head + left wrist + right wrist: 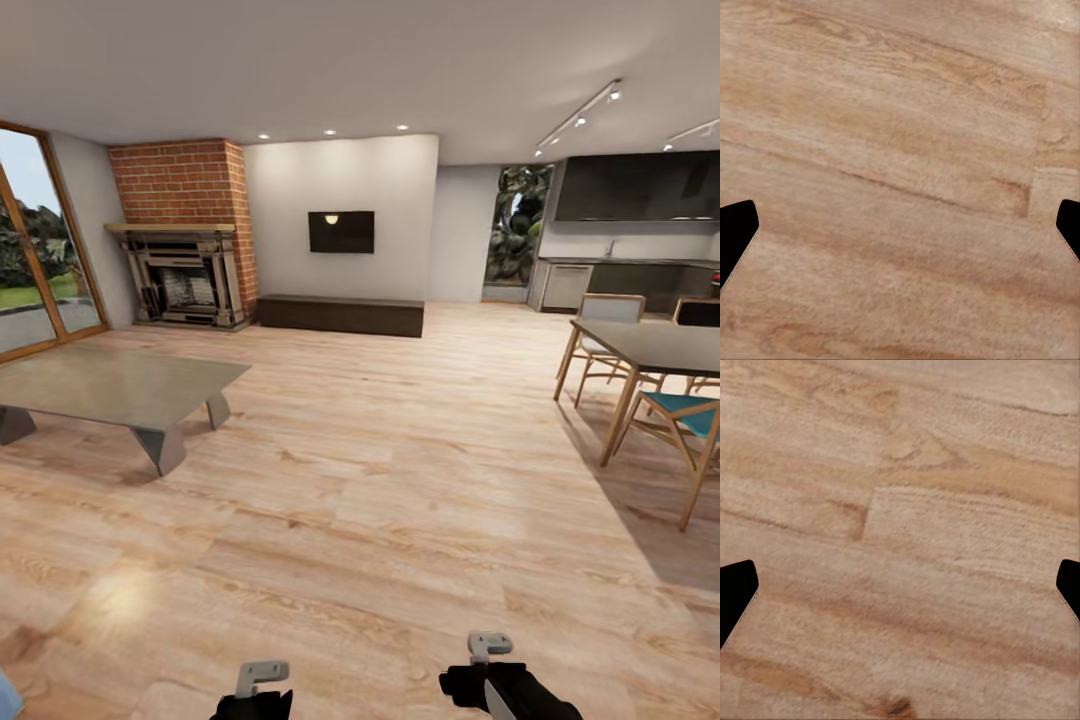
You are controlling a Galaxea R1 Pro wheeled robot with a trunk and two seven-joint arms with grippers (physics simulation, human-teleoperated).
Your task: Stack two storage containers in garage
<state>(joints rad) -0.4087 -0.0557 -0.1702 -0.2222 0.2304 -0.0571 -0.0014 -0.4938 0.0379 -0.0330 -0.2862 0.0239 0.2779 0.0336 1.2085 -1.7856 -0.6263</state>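
Looking across the living room (340, 420) from the head camera: pale wood-plank floor (380, 500) running wide and bare through the middle. To the left, a grey low table (110, 385) on angled legs, standing well apart from the far wall. Behind it, in the far left corner, a fireplace (185, 275) with a dark grate, set under a red brick chimney (180, 180). Just beside the fireplace, a long dark cabinet (340, 315) low against the white wall, with a black TV (341, 231) mounted above it. At the left edge, a wood-framed glass door (40, 260) giving onto grass and trees.

To the right, a dark dining table (655, 345) with wooden chairs (600, 335) around it, one teal-seated chair (690, 420) nearest. Beyond them, a kitchen counter (620, 275) under dark wall cupboards, and a tall window (518, 225) full of green leaves. Overhead, track lights (580, 115) on the white ceiling.

At the lower edge of the head view, both black arm ends held low and side by side over the planks.

Left tool (900, 236): spread wide, black fingertips (735, 240) at opposite edges of its wrist view, bare planks between, nothing gripped. Right tool (900, 596): likewise spread wide, holding nothing, above a plank joint.
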